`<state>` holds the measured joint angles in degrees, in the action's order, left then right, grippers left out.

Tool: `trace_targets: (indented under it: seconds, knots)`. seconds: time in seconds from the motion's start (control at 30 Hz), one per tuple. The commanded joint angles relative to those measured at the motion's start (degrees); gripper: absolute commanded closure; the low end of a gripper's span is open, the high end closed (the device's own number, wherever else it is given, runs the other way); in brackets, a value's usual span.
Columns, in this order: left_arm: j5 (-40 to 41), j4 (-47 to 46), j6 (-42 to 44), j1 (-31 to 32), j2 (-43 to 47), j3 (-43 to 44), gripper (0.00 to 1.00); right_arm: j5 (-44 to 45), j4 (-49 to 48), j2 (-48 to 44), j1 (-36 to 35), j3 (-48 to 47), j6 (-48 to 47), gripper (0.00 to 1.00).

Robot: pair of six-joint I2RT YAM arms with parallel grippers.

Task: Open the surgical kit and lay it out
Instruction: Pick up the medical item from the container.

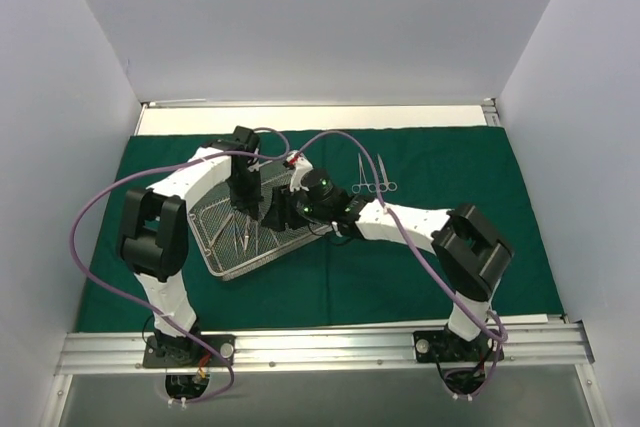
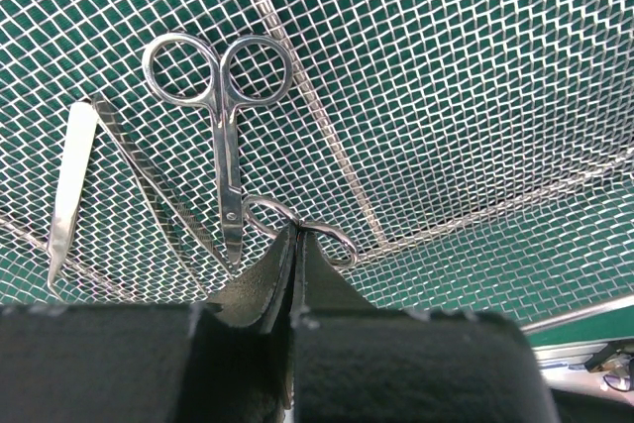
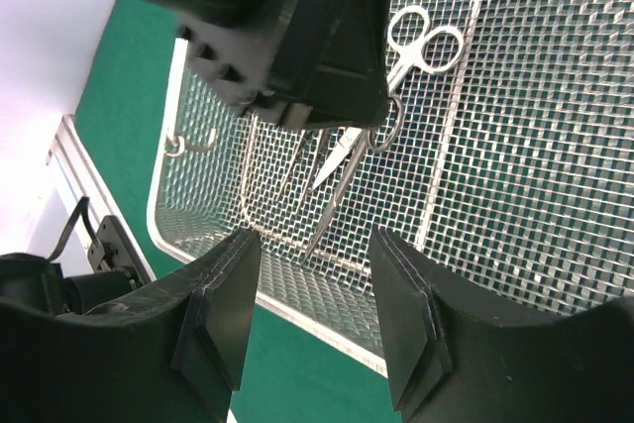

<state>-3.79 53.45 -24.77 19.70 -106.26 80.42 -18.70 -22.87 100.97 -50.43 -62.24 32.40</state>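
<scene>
While the dark green drape is lying spread flat over the table, you are only partway through the layout. The wire-mesh tray is sitting on the drape left of centre in the top view, its long axis running from lower left to upper right.

Two instruments are already lying on the cloth to the tray's upper right, apart from it. They are lying side by side, long axes running up the frame, ring handles low and tips toward the top.

Others are waiting in the tray. In the left wrist view the scissors are lying near vertical, rings up, blades pointing down toward the left gripper, with tweezers at far left. That gripper is clenching the ring handle of a slim instrument, so you are probably taking out a third piece. The right gripper is hanging spread and empty over the tray's rim.
</scene>
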Motion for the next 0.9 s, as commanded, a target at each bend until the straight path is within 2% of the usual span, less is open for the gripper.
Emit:
trace_targets:
  seconds: [0.0,0.37,0.87]
  knots:
    - [-1.39,-1.60,1.04,-0.37,3.51,0.09,0.98,-0.90,-5.17,3.69,-1.16,-1.82,2.14,0.52]
    - [-2.45,-2.04,1.40,-0.46,3.86,-0.44,0.98,-1.86,-4.11,9.86,-1.86,-5.87,2.23,0.52]
    - [-3.41,-1.95,1.13,-0.46,4.22,-0.62,0.98,-2.48,-4.81,15.75,-2.30,-8.51,2.05,0.59]
